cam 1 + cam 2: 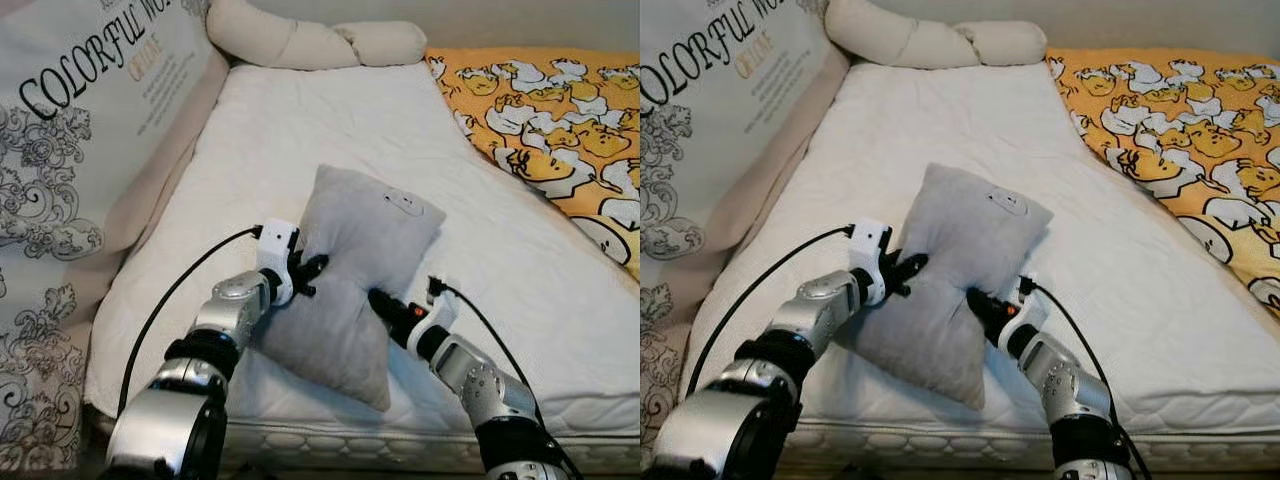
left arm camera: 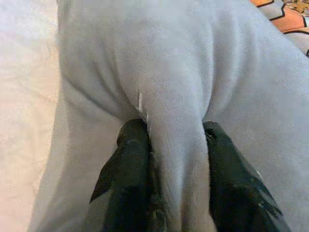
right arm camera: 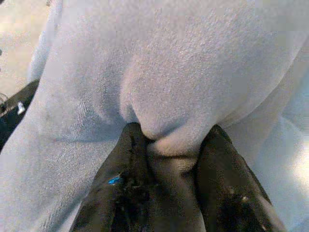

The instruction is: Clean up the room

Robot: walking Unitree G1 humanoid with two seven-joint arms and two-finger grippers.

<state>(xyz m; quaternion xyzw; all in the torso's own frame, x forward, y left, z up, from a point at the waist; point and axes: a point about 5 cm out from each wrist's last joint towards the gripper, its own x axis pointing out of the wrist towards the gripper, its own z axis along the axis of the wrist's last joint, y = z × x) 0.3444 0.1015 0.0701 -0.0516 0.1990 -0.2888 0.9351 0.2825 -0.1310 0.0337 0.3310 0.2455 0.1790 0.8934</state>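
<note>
Both arms are working the grey pillow (image 1: 355,270) right now, and it is sitting near the front edge of the white mattress (image 1: 300,130), tipped up on its lower corner and leaning back rather than lying flat. The left gripper (image 1: 308,272) is pinching the pillow's left edge, and the left wrist view is showing why it holds: a ridge of grey fabric is bunched tight between the two black fingers (image 2: 130,164). The right gripper (image 1: 383,300) is doing the same on the opposite edge, its fingers (image 3: 133,159) clamped on a fat fold of the plush cover. Gripping from both sides at about mid-height is keeping the soft cushion from sagging or twisting, which one grip alone probably could not manage. Up at the head of the bed a cream bolster (image 1: 300,40) is lying along the wall, and a big printed cushion (image 1: 90,110) is propped along the left side, so that end looks like the natural home for this pillow. The yellow duck-print blanket (image 1: 560,130) is spreading over the right side, well apart from the pillow, and is looking like it needs straightening too.
</note>
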